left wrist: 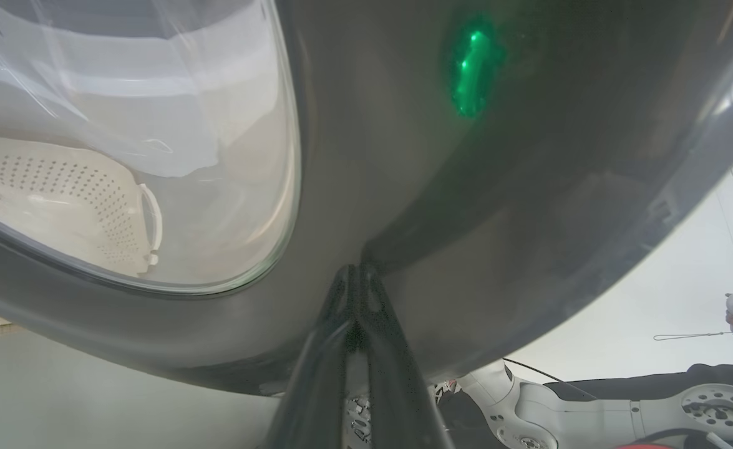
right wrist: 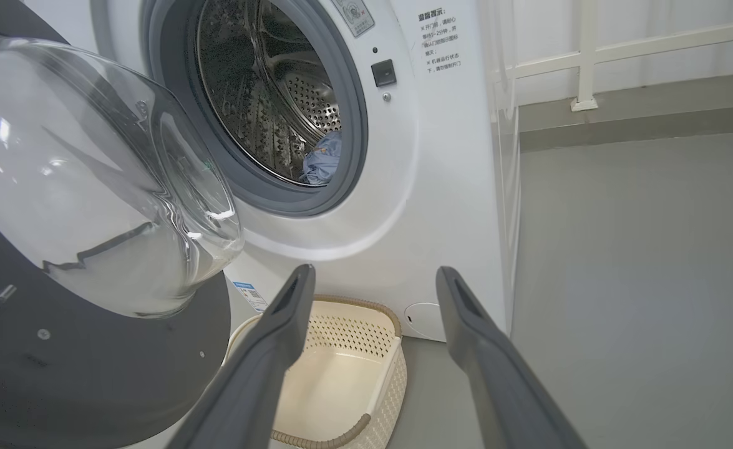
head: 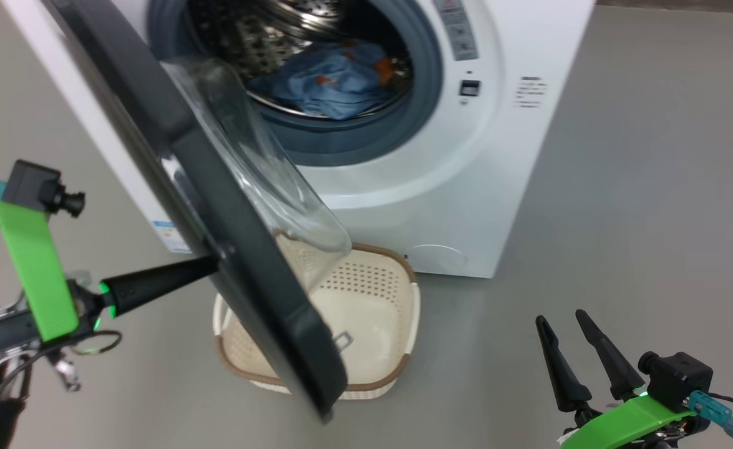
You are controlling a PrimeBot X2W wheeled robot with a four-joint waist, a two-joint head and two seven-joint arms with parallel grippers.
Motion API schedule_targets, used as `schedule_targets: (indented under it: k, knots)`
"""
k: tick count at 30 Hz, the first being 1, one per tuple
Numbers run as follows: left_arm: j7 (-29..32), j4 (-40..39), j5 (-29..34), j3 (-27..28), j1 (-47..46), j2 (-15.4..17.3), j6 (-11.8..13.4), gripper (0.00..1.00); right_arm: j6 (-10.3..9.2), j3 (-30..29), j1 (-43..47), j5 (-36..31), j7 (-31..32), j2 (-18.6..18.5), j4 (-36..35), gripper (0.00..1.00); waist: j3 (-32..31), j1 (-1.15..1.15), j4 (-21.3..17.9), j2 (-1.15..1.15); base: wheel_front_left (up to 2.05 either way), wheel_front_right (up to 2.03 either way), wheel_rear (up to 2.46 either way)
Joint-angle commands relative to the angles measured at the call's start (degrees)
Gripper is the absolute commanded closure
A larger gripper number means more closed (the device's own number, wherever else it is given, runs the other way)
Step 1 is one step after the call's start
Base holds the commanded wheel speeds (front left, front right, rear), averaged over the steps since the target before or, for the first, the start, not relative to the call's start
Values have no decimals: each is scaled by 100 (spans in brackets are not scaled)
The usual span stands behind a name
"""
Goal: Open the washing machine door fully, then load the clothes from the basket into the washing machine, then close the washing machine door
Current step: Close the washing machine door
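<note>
Hanging at the near right, my right claw (head: 561,318) is spread wide. My left claw (head: 207,267), pressed together, touches the outer face of the half-open door (head: 216,206). Below the door sits the basket (head: 397,257); farther back, the clothes (head: 335,78) lie inside the washing machine (head: 528,156).

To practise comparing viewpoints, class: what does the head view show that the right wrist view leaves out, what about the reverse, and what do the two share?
Head view adds: the shut left pincer, its tip against the outer face of the washing machine door. Right wrist view adds: a white railing beyond the washing machine. Both: the door half open, blue clothes in the drum, the empty basket below, and the open right pincer.
</note>
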Motion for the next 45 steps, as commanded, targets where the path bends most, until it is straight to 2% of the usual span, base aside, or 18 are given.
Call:
schedule_targets:
  k: [1, 9, 14, 22, 32, 33, 34, 35, 36, 45]
  knots:
    - [-133, -105, 119, 199, -392, 77, -23, 100, 17, 103, -103, -65, -68, 20, -158, 0, 19, 0, -351, 0, 0, 0, 0]
    - [-630, 300, 393, 257, -727, -190, -23, 100, 17, 46, -127, -70, -68, 67, -200, 0, 87, 0, -926, 0, 0, 0, 0]
    - [-854, 548, 509, 273, -957, -280, -23, 100, 17, 20, -120, -72, -68, 95, -213, 0, 129, 0, -1153, 0, 0, 0, 0]
    - [-963, 712, 576, 232, -1016, -264, -23, 100, 17, -37, -105, -75, -68, 113, -221, 0, 125, 0, -1197, 0, 0, 0, 0]
    - [-1300, 639, 676, 374, -490, -70, -23, 100, 17, -50, -63, -94, -68, 58, -201, 0, 18, 0, -898, 0, 0, 0, 0]
    - [-1364, 618, 733, 376, -407, -36, -23, 94, 17, -54, -59, -94, -68, 47, -199, 0, 10, 0, -866, 0, 0, 0, 0]
    - [-1442, 610, 771, 392, -323, -14, -23, 58, 17, -53, -59, -93, -68, 35, -197, 0, 4, 0, -841, 0, 0, 0, 0]
    - [-1513, 605, 783, 408, -239, -6, -23, 32, 17, -52, -60, -93, -68, 22, -196, 0, -1, 0, -815, 0, 0, 0, 0]
    - [-1590, 598, 812, 419, -158, 9, -23, 0, 17, -54, -61, -93, -68, 8, -198, 0, -2, 0, -786, 0, 0, 0, 0]
    - [-2547, 709, 886, 673, 613, 3, -23, 0, 17, -58, -51, -95, -68, -85, -201, 0, -30, 0, -655, 0, 0, 0, 0]
